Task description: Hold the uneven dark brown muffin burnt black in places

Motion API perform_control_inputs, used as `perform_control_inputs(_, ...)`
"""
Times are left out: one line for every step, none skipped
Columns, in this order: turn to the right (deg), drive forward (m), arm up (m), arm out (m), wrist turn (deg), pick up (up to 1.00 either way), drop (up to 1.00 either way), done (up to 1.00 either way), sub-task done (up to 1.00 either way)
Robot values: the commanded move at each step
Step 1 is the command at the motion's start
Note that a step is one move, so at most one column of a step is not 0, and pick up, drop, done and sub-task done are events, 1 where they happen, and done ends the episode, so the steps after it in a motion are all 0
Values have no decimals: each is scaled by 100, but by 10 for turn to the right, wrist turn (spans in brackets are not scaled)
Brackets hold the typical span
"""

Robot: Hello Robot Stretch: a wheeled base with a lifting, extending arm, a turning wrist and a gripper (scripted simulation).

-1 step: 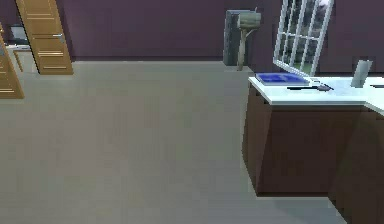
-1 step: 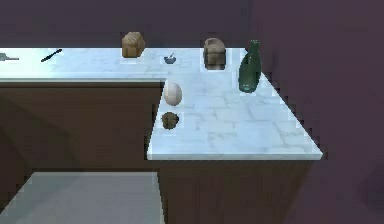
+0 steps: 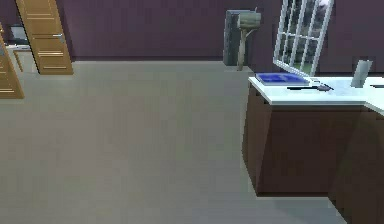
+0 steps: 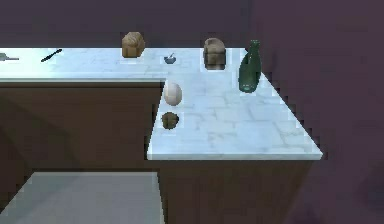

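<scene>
Much bare floor (image 3: 130, 130) lies open in the forward view, bounded at 3 o'clock by a white-topped counter (image 3: 300, 140). In the arm side view, a small dark brown muffin (image 4: 170, 120) sits near the marble countertop's (image 4: 240, 130) left edge. An egg (image 4: 173, 94) stands just at its 12 o'clock, and a green bottle (image 4: 249, 68) at 2 o'clock. State of the gripper's fingers: cannot tell.

In the arm side view, a pale marbled tabletop (image 4: 240, 125) carries a dark green bottle (image 4: 250, 68) standing upright near its far edge. A pale egg (image 4: 173, 94) lies left of the bottle, and two brownish loaves (image 4: 132, 43) sit well apart farther back. In the forward view, a white-framed window (image 3: 300, 35) stands behind a blue sink (image 3: 280, 77), and wooden doors (image 3: 45, 35) stand at the left.
</scene>
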Motion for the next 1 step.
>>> perform_control_inputs(0, 0, 38, 0, 0, 0, 0, 0, 0)
